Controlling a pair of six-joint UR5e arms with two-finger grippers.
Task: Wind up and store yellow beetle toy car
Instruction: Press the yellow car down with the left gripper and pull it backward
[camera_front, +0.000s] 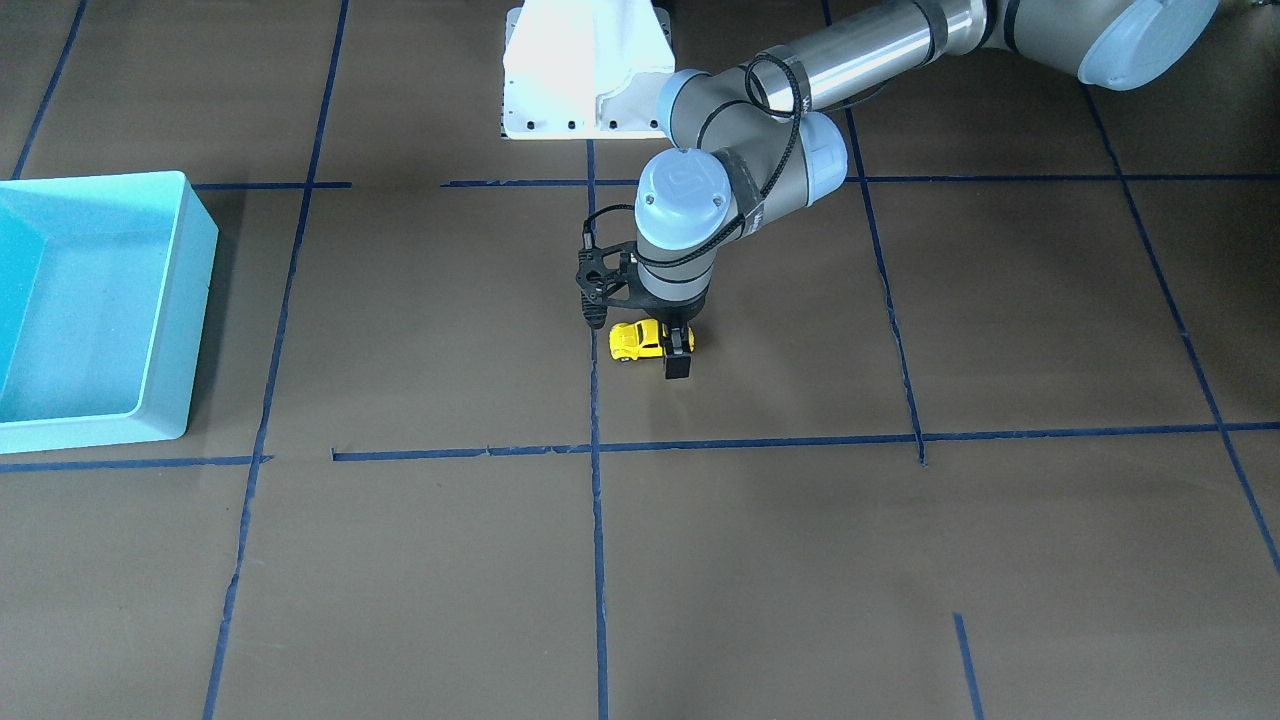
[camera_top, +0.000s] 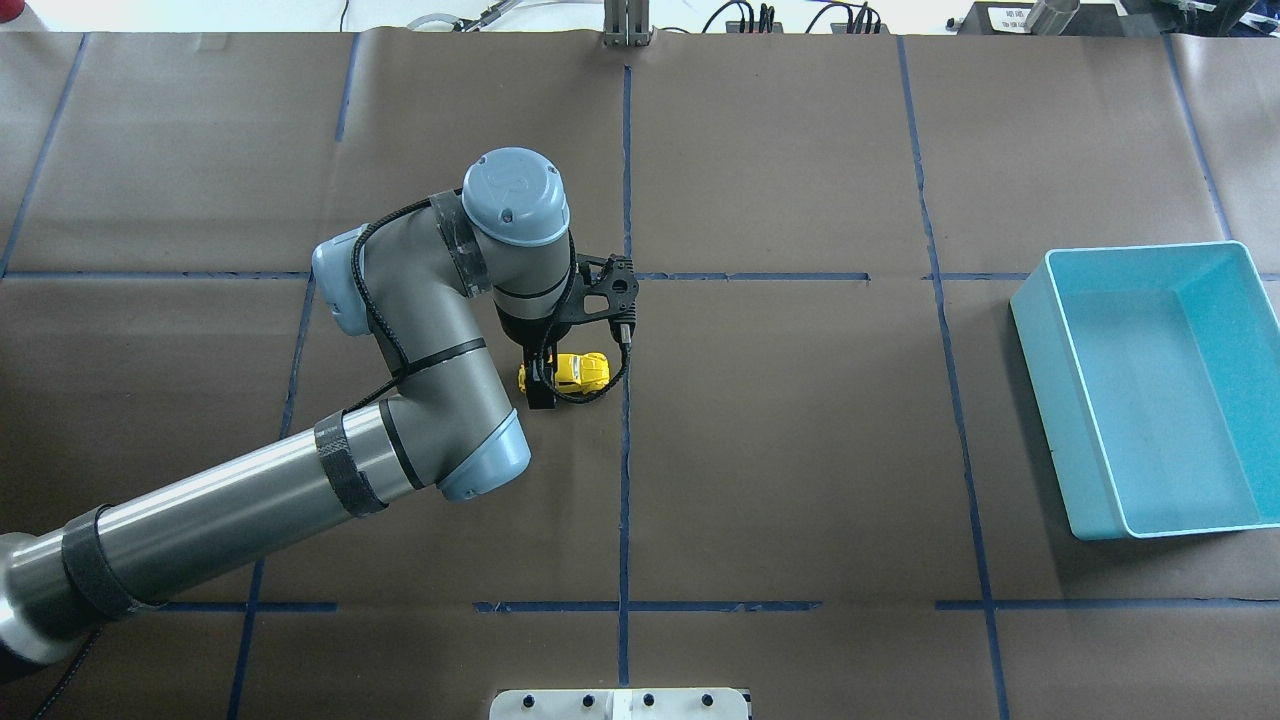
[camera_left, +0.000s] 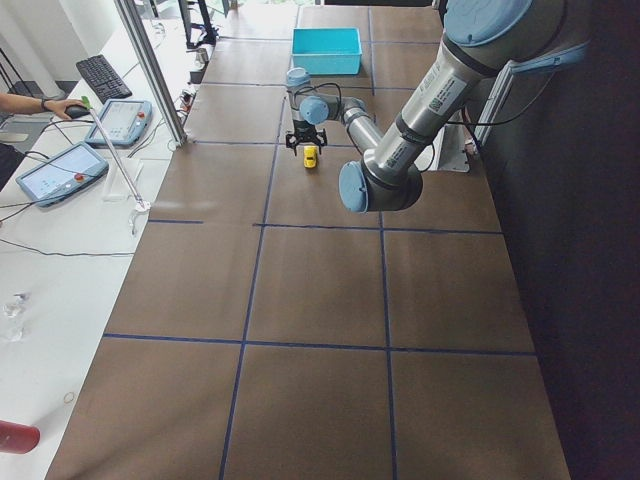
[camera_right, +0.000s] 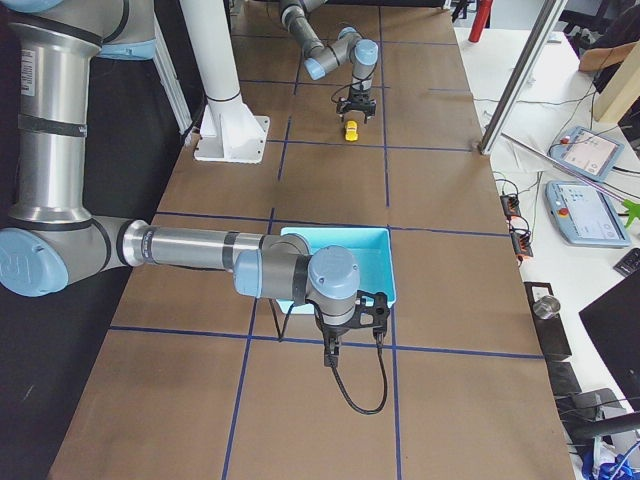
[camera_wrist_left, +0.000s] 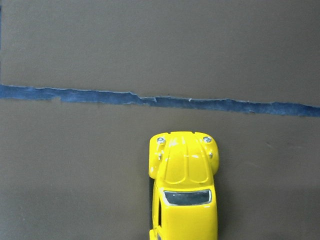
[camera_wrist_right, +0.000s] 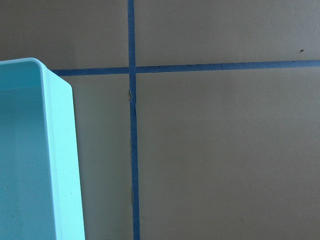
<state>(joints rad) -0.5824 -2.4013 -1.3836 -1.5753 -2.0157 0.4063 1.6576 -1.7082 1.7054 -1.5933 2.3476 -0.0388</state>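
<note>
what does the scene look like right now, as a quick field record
yellow beetle toy car: upright on its wheels on the table, near the centre
left gripper: down at the car's rear, fingers either side of it; open, not clamping it
teal bin: empty, on the robot's right, well apart from the car
right gripper: hangs beside the teal bin; open
task state: car not yet stored

Glossy yellow beetle toy car (camera_wrist_left: 185, 205), matt brown paper table cover (camera_front: 800, 560), smooth turquoise plastic bin (camera_top: 1060, 400), satin metal left arm (camera_top: 200, 530)
</note>
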